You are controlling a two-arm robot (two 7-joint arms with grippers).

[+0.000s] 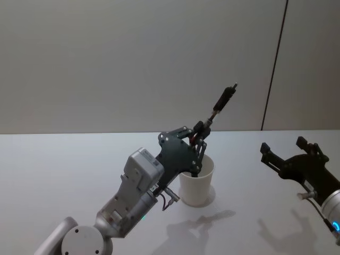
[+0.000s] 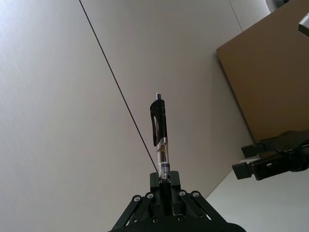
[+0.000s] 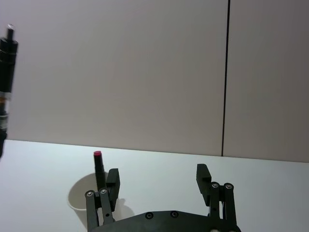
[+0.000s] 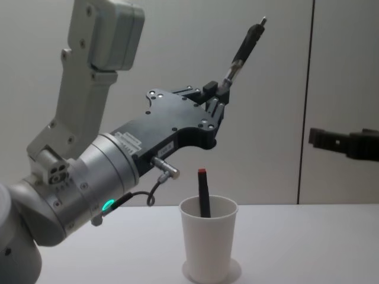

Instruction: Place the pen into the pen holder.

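One pen (image 1: pixel 223 101) is clamped in the left gripper (image 1: pixel 201 130), tilted high above the pen holder (image 1: pixel 196 183), which stands near the middle of the desk (a red-tipped marker (image 4: pixel 204 198) is leaning inside). It should be swung upright over the rim before release. The right gripper (image 1: pixel 282 144) is parked, spread wide, by the right edge.

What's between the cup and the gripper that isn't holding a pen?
Nothing. In the head view, the table between the cup and the right gripper is bare.
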